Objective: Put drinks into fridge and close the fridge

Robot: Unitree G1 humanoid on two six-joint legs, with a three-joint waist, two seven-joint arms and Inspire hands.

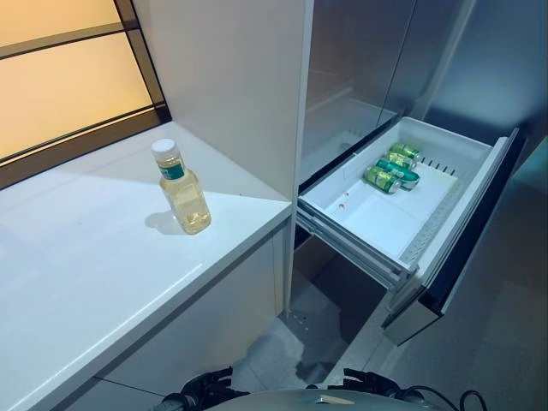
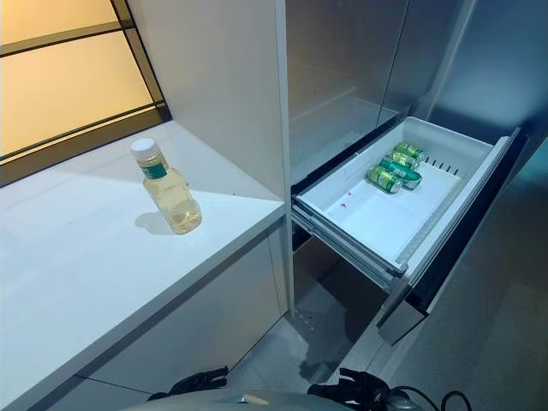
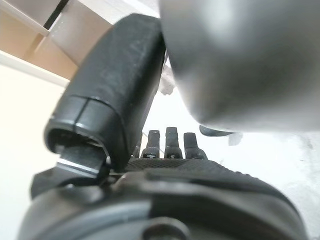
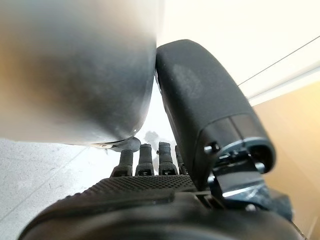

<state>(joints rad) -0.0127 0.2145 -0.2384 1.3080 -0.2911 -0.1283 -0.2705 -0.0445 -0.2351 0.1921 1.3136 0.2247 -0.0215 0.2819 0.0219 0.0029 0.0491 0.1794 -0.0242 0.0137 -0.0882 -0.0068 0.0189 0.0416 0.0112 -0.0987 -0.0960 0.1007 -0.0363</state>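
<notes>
A clear bottle of pale yellow drink [image 1: 182, 190] with a white cap and green band stands upright on the white counter [image 1: 86, 265], near its right end. To the right, the fridge's white drawer [image 1: 368, 224] is pulled out. Green cans [image 1: 392, 168] lie on their sides at its far end. My left hand [image 3: 165, 180] hangs low beside me with fingers [image 3: 171, 142] straight, holding nothing. My right hand [image 4: 145, 192] hangs the same way, its fingers [image 4: 146, 157] straight and empty. Both hands are far from the bottle and the drawer.
A white cabinet side panel [image 1: 231, 77] stands between the counter and the steel fridge front [image 1: 360, 60]. A window with a dark frame [image 1: 68, 94] runs behind the counter. The drawer's front panel [image 1: 479, 214] juts out over grey floor tiles [image 1: 291, 342].
</notes>
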